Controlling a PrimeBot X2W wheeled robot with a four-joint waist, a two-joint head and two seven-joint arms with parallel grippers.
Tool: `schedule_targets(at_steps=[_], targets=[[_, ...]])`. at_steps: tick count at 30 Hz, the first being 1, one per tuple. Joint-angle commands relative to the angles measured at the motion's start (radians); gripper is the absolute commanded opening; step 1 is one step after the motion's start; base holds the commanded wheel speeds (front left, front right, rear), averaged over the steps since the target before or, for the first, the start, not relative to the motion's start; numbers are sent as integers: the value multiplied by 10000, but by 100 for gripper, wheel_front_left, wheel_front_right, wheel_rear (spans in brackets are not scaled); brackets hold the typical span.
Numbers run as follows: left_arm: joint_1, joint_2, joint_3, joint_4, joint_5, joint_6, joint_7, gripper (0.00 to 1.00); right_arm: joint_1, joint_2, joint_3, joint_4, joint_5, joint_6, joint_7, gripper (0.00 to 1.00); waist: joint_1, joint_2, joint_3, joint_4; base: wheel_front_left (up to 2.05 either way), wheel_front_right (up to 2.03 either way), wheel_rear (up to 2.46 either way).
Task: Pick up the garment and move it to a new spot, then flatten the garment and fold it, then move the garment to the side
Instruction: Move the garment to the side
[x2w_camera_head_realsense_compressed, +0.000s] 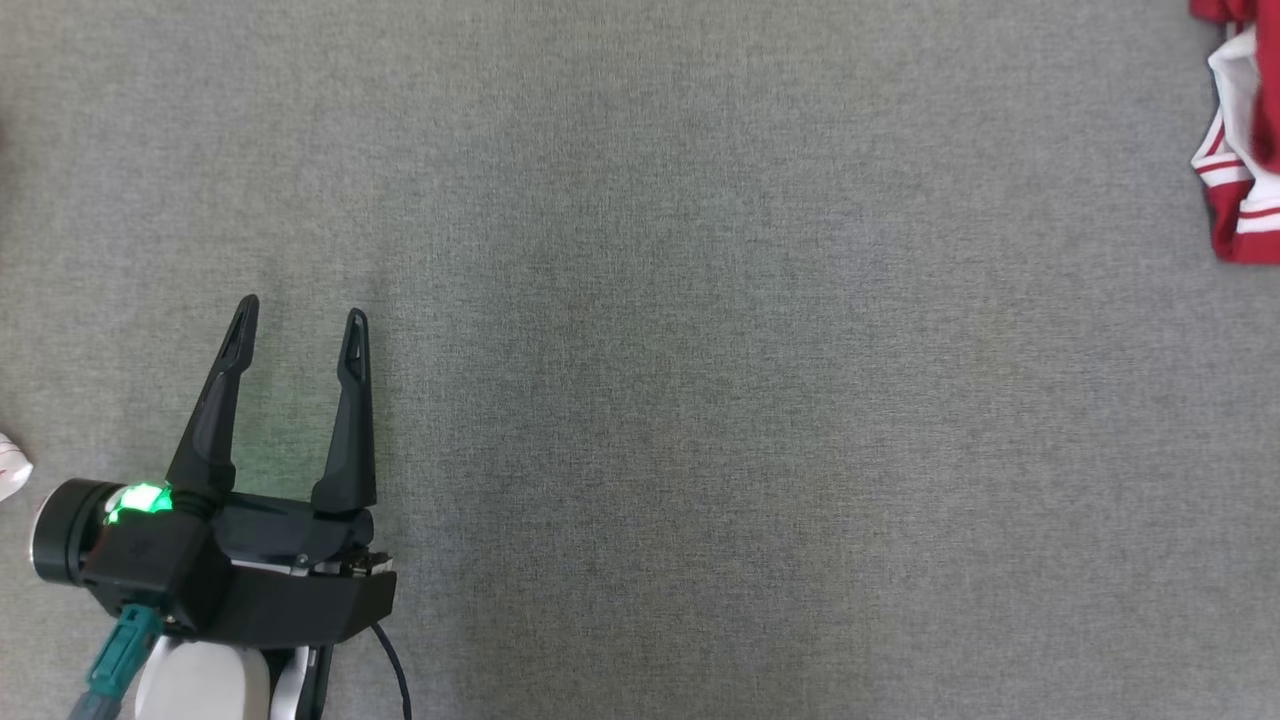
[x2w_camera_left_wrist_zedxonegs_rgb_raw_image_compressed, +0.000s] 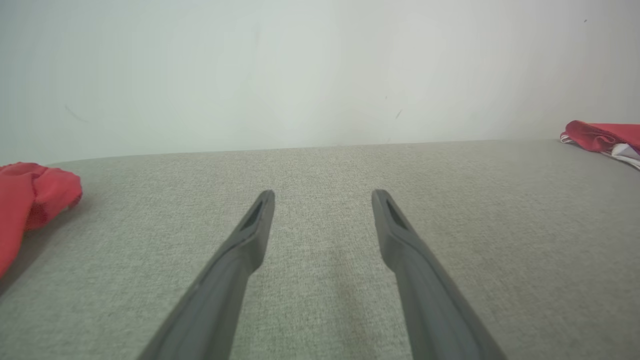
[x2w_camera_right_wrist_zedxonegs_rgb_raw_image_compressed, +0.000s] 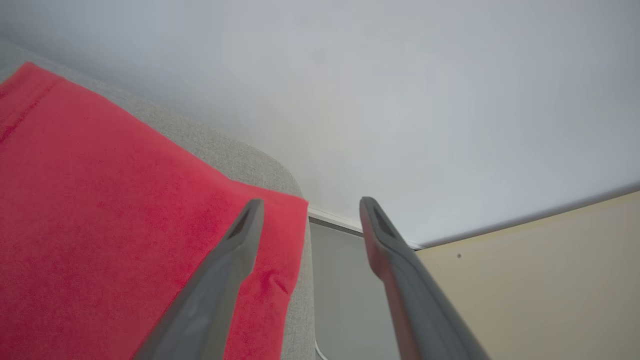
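Both grippers spread, red garment at the table's corner

In the right wrist view the right gripper has its fingers parted with nothing between them, and the flat red garment fills the left half of the frame, reaching the grey table corner. In the head view the left gripper sits lower left, fingers wide apart above bare grey fabric. A crumpled red-and-white cloth lies at the upper right edge, well apart from it.
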Motion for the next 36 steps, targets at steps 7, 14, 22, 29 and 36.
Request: schedule_targets(at_steps=[7,14,22,29,36], targets=[[328,-137,192,194,10,19,-18,100,270,417,-410,-772,-621,-21,-804,100,0,-1,-653,-47,0,0,0],[1061,-325,590,630,-6,19,-18,100,1107,2026,-1433,-1631,-241,-19,-2759,100,0,-1,-1891,-111,0,0,0],[2041,-575,1051,820,226,19,-18,100,3357,4273,-2485,-2596,-583,-21,-3515,100,0,-1,-3095,-143,0,0,0],[2474,-645,1274,983,293,19,-18,100,5440,5672,-3050,-4564,-886,-19,-3529,100,0,-1,-3658,23,0,0,0],[2711,-677,1372,1163,368,19,-18,100,7677,6930,-3574,-6050,-1291,-19,-3514,100,0,-1,-4042,-36,0,0,0]])
